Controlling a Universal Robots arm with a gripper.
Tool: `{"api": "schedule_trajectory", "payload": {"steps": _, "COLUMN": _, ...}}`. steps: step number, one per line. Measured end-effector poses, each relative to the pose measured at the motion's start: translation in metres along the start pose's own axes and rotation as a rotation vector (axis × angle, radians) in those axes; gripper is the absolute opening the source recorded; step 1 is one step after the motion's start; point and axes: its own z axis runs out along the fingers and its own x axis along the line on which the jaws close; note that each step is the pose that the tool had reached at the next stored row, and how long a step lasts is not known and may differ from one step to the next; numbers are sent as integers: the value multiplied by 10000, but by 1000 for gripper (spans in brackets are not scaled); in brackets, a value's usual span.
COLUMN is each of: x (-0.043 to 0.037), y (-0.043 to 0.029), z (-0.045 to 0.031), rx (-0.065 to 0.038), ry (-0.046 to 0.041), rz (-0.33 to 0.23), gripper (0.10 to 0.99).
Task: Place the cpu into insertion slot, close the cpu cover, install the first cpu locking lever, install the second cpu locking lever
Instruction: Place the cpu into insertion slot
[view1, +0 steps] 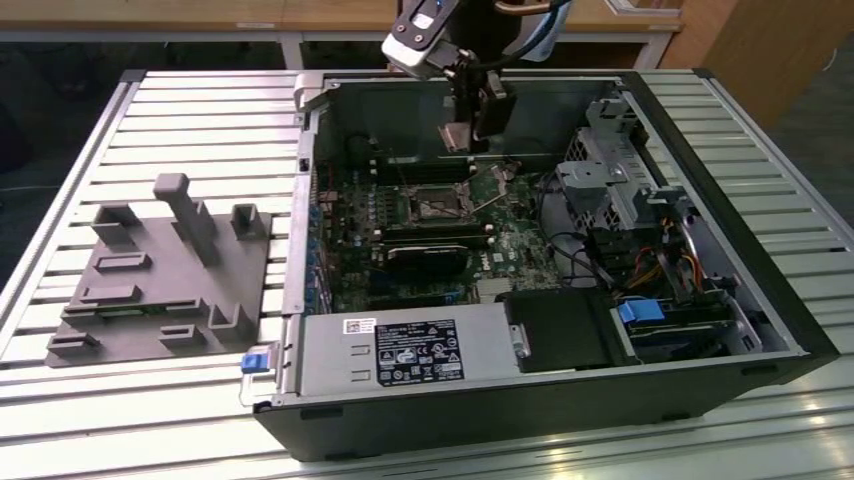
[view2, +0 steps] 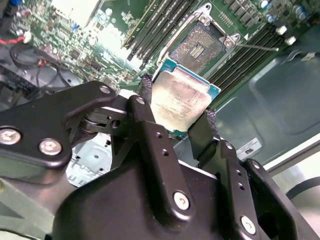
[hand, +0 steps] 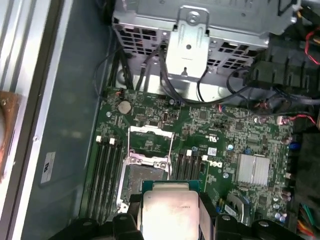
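My gripper (view1: 461, 140) hangs over the back of the open computer case, shut on the cpu (view1: 458, 136). In both wrist views the cpu (view2: 182, 97) (hand: 167, 210) shows as a flat silvery square with a teal edge, pinched between two black fingers (view2: 144, 95). It is held in the air above the motherboard, apart from the insertion slot (view2: 197, 47) (hand: 142, 177) (view1: 434, 205), which lies bare. The cpu cover (hand: 150, 130) stands flipped up at the slot's right side in the exterior view. A thin locking lever (view2: 255, 47) (view1: 494, 205) sticks out beside the slot.
Memory slots (hand: 107, 172) flank the socket. A black fan shroud (view1: 427, 255), a power supply (view1: 400, 350) and a drive cage (view1: 601, 180) with cables crowd the case. A grey fixture (view1: 160, 280) sits on the slatted table at the exterior view's left.
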Motion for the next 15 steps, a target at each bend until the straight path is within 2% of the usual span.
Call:
{"api": "schedule_trajectory", "payload": {"steps": 2, "x": 0, "y": -2, "z": 15, "rx": -6, "ry": -22, "rz": 260, "gripper": 537}}
{"api": "schedule_trajectory", "payload": {"steps": 8, "x": 28, "y": -6, "z": 63, "rx": -5, "ry": -30, "rz": 315, "gripper": 537}}
{"api": "schedule_trajectory", "payload": {"steps": 15, "x": 56, "y": -16, "z": 161, "rx": -11, "ry": -51, "rz": 569, "gripper": 537}}
